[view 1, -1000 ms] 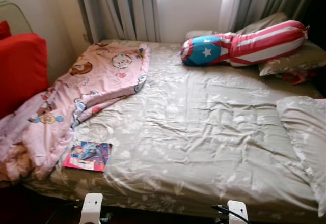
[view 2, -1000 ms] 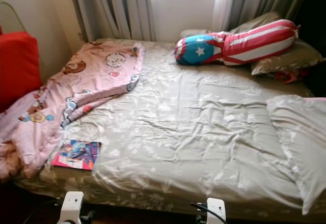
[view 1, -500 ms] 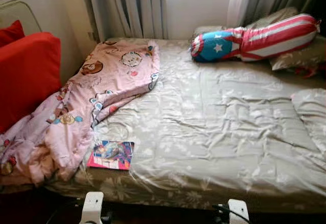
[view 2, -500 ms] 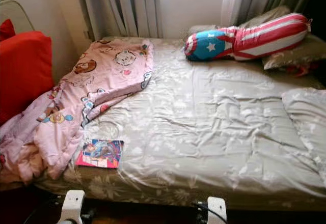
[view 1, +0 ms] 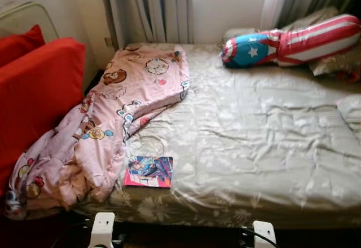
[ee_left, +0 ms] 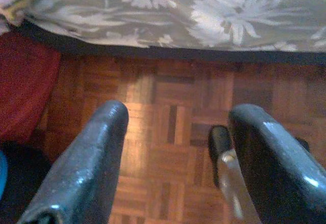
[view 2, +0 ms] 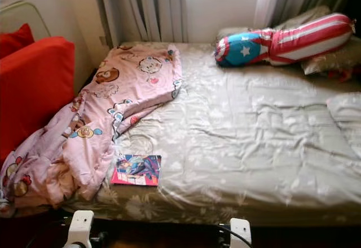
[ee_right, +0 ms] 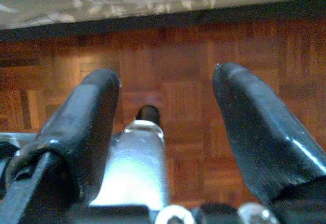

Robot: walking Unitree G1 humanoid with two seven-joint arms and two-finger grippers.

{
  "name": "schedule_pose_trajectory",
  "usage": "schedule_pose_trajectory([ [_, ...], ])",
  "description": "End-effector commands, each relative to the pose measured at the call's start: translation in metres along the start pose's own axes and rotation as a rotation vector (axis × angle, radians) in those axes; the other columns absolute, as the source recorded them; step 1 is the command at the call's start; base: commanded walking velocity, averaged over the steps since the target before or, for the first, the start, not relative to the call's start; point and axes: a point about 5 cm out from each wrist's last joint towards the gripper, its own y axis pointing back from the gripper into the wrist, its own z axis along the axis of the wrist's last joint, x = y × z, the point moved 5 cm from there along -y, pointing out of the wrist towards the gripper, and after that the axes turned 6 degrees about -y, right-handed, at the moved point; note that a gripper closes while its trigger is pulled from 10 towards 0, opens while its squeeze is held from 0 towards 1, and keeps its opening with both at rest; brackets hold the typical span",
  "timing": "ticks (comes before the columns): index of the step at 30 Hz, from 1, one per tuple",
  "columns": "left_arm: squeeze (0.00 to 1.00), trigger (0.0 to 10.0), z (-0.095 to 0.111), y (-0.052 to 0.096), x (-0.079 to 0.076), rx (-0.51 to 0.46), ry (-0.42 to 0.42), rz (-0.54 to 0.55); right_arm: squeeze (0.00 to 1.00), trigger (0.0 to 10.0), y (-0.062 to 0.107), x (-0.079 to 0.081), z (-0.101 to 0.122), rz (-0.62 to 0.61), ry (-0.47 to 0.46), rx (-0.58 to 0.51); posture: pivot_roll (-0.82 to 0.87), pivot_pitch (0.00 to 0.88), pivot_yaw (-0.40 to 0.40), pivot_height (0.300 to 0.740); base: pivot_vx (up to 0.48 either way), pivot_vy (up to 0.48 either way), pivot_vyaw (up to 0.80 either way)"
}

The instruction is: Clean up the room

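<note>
Two grippers, left (ee_left: 175,158) and right (ee_right: 165,132), hang spread over parquet; your book (view 1: 149,171) lies at the bed's (view 1: 254,163) near edge, beside the blanket (view 1: 107,124).

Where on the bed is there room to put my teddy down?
The big bare patch is the middle of the grey sheet, between the pink blanket and the striped bolster pillow. The left side is crowded: the blanket is heaped there, with a book beside it near the front edge.
</note>
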Motion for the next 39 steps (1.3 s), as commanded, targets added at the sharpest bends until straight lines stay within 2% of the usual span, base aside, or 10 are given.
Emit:
schedule_pose_trajectory([
  [1, 0.0, 10.0, -0.0023, 0.0008, 0.0092, 0.012, -0.015, 0.019, 0.0, 10.0, -0.0008, 0.0066, 0.0035, 0.014, -0.002, -0.007, 0.0, 0.0, 0.005, 0.74, 0.0, 0.394, 0.0],
  [24, 0.0, 10.0, -0.0012, 0.0005, 0.0087, 0.01, -0.015, 0.02, 0.0, 10.0, -0.0009, 0.0066, 0.0044, 0.016, 0.003, -0.008, 0.0, 0.0, 0.003, 0.74, 0.0, 0.39, 0.0],
  [39, 0.0, 10.0, -0.0013, 0.0006, 0.0074, 0.007, -0.003, 0.008, 0.0, 10.0, -0.0008, 0.0067, 0.0041, 0.018, 0.005, -0.007, 0.01, 0.0, 0.002, 0.74, 0.0, 0.0, 0.0],
])
